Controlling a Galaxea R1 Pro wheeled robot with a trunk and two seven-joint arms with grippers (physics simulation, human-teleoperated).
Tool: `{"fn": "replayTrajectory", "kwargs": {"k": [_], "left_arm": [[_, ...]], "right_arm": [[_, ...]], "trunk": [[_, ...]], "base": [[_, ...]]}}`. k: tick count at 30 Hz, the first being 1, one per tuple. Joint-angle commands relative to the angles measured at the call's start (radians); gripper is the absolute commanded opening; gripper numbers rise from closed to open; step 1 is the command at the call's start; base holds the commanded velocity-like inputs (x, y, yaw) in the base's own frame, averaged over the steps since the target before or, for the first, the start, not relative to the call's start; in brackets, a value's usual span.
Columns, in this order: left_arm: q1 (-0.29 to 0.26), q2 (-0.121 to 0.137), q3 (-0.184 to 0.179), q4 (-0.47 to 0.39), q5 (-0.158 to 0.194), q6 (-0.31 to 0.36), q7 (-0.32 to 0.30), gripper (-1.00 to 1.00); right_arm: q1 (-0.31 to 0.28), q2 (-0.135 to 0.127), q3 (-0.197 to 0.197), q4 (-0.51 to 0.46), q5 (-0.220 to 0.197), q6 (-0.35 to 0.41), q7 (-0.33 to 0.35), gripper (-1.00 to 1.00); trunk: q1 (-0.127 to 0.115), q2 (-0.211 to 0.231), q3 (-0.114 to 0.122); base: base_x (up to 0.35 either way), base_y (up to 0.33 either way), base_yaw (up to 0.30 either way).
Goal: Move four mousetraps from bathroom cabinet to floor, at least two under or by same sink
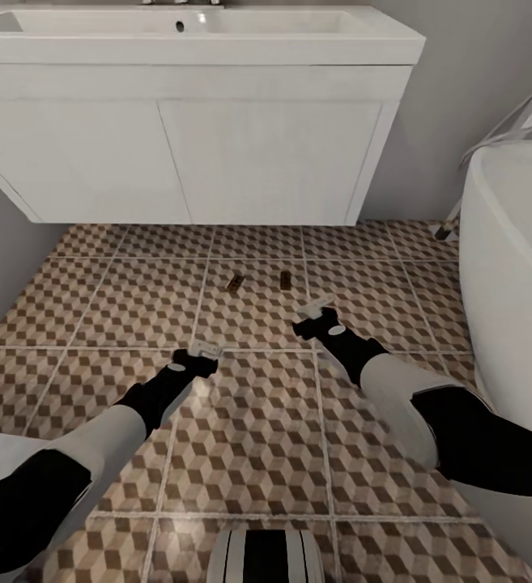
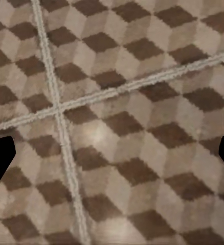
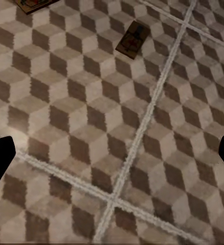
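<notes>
Patterned bathroom floor [image 1: 249,421] of brown and beige cube tiles, running under a white wall-hung sink [image 1: 193,40] and up to a white bathtub [image 1: 512,267] at its right. Two mousetraps on the tiles just in front of the sink: one mousetrap [image 1: 235,283] slightly left, second mousetrap [image 1: 286,279] just beside it, apart, not touching. From the right wrist view, the nearer trap [image 3: 133,40] lying flat, another partly cut off at the frame edge [image 3: 32,4]. No sign of the other two traps or of the cabinet.

Left gripper [image 1: 203,351] low over bare tile, well short of the sink, jaws apart and holding nothing. Right gripper [image 1: 317,307] nearer the sink, close to the second trap, jaws likewise spread, nothing between them.

Judged state: two traps placed next to the sink, two more to fetch.

Risks from here: right arm close enough to nudge or sweep a trap away from the sink when pulling back or turning; base rolling over a trap while leaving; bathtub close on the right, leaving little room for that elbow to swing.
</notes>
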Motion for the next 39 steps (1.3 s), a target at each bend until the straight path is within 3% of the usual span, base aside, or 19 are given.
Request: {"fn": "replayTrajectory", "kwargs": {"k": [1,9,19,39], "left_arm": [[0.004,0.003,-0.009,0.001,0.011,0.003,0.007,1.0],[0.054,0.022,-0.009,0.016,0.011,-0.035,0.007,1.0],[0.125,0.037,-0.009,0.018,0.011,-0.061,0.007,1.0],[0.238,0.054,-0.009,0.017,0.012,-0.102,0.007,1.0]], "right_arm": [[0.001,-0.002,0.004,0.006,0.003,-0.005,0.0,1.0],[0.023,-0.029,0.003,0.04,0.003,-0.07,0.0,1.0],[0.092,-0.073,0.004,0.044,0.002,-0.092,0.0,1.0],[0.243,-0.102,0.002,0.044,0.002,-0.18,-0.001,1.0]], "trunk": [[-0.001,0.0,0.003],[-0.004,0.002,0.034],[-0.009,0.004,0.073],[-0.018,0.009,0.15]], "base": [[0.0,0.0,0.0],[0.0,0.0,0.0],[0.0,0.0,0.0],[0.0,0.0,0.0]]}}
